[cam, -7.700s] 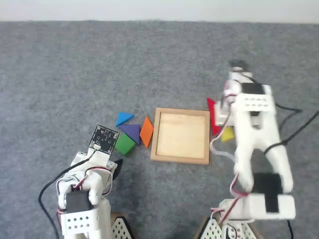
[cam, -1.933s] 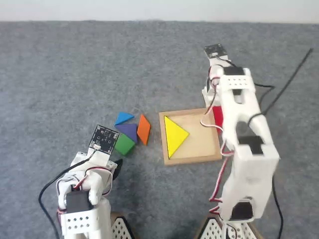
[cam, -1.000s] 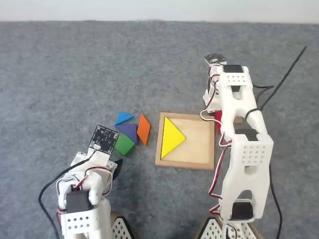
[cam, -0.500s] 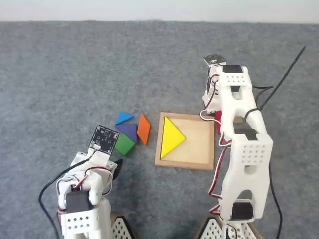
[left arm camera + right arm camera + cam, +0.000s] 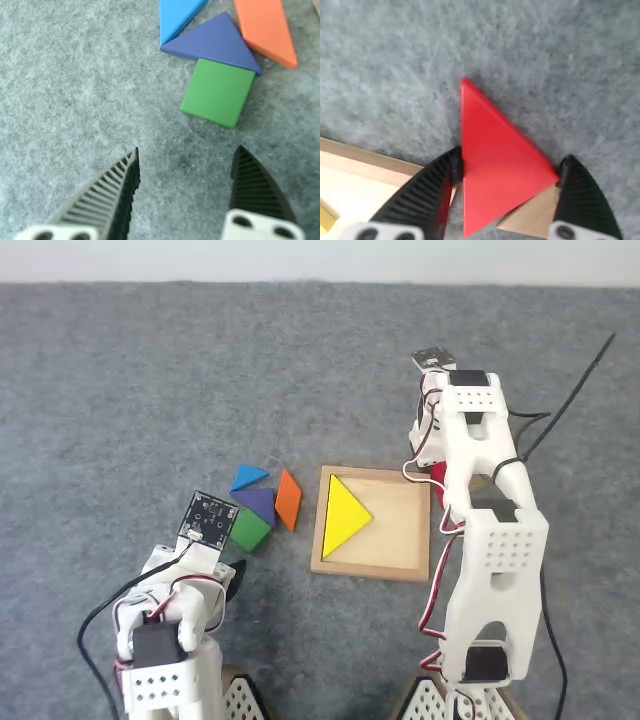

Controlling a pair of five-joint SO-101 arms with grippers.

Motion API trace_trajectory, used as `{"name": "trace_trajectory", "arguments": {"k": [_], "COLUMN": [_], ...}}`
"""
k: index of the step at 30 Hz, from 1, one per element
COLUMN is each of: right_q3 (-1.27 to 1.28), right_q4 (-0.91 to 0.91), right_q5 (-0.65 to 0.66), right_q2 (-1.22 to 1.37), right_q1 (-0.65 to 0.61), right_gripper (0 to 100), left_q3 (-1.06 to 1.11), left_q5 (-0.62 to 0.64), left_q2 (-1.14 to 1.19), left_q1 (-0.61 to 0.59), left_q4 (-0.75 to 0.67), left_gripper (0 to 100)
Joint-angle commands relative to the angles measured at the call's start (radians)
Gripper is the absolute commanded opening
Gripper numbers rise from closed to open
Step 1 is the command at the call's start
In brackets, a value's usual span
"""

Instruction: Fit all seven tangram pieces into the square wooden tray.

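The square wooden tray holds a yellow triangle at its left side. Blue, purple, green and orange pieces lie together left of the tray. My left gripper hangs open just short of the green square. A red triangle lies beside the tray's far right corner, partly on a tan piece. My right gripper has closed on the triangle, fingertips close against its edges.
Grey felt covers the whole table. The right arm stretches along the tray's right side and hides most of the red triangle from above. Both arm bases stand at the near edge.
The yellow triangle went from the felt right of the tray into the tray, and the tray shifted slightly. Over the last second the right arm has moved down and sideways to the red triangle; the left arm is still.
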Motion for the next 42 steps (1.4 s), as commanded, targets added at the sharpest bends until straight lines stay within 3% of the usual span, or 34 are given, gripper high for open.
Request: {"name": "trace_trajectory", "arguments": {"k": [1, 12, 34, 38, 42], "right_q3": [0.002, 0.002, 0.011, 0.132, 0.411], "right_q4": [0.021, 0.168, 0.34, 0.294, 0.142], "right_q5": [0.006, 0.006, -0.011, -0.058, -0.083], "right_q2": [-0.088, -0.323, -0.427, -0.547, -0.796], "right_q1": [0.01, 0.005, -0.283, -0.335, -0.355], "right_gripper": [25.6, 25.6, 25.7, 25.7, 25.7], "left_q3": [-0.008, -0.008, -0.008, -0.008, -0.008], "left_q5": [0.006, 0.006, 0.006, 0.006, 0.006], "left_q2": [-0.018, -0.018, -0.018, -0.018, -0.018], "left_q1": [0.003, 0.003, 0.003, 0.003, 0.003], "left_q4": [0.003, 0.003, 0.003, 0.003, 0.003], "left_gripper": [28, 28, 28, 28, 28]}}
